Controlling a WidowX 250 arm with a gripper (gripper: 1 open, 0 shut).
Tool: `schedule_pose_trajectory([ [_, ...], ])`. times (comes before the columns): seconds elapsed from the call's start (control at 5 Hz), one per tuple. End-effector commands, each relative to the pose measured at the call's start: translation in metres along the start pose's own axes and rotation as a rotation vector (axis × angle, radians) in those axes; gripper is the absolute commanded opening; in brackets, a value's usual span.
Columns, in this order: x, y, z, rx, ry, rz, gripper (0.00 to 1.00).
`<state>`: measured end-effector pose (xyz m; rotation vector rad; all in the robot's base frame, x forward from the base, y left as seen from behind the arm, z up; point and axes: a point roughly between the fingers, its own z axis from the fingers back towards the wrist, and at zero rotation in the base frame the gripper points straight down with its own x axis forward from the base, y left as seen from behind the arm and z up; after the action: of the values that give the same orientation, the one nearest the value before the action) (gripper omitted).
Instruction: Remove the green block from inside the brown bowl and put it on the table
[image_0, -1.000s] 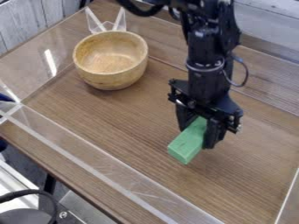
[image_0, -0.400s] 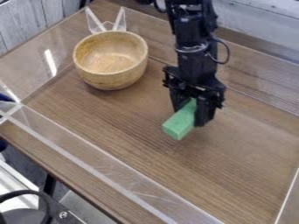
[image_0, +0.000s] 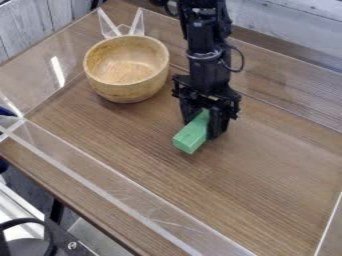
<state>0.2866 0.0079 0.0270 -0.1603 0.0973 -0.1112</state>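
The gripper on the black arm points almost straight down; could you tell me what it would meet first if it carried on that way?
The black gripper holds the small bright green rectangular block, whose lower end would probably meet the brown wood-grain tabletop first; whether it already touches is unclear.

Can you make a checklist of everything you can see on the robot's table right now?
Surface: brown wood-grain table, clear walls at its edges.
Job's things: green block out of the bowl, tilted, its lower end at the tabletop; brown bowl looks empty.
Clutter: nothing seen.
Grippers: gripper pointing down, clamped on the block's upper end.
Cables: black cable along the arm.
Surroundings: dark equipment at the bottom left corner, unclear.
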Motion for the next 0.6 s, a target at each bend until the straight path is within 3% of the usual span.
schedule_pose_trajectory([
  [0.0, 0.014, 0.011, 0.013, 0.038, -0.074, 0.006, 0.00],
  [0.2, 0.014, 0.009, 0.015, 0.038, -0.057, -0.008, 1.00],
  [0.4, 0.011, 0.007, 0.027, 0.035, -0.058, -0.021, 1.00],
])
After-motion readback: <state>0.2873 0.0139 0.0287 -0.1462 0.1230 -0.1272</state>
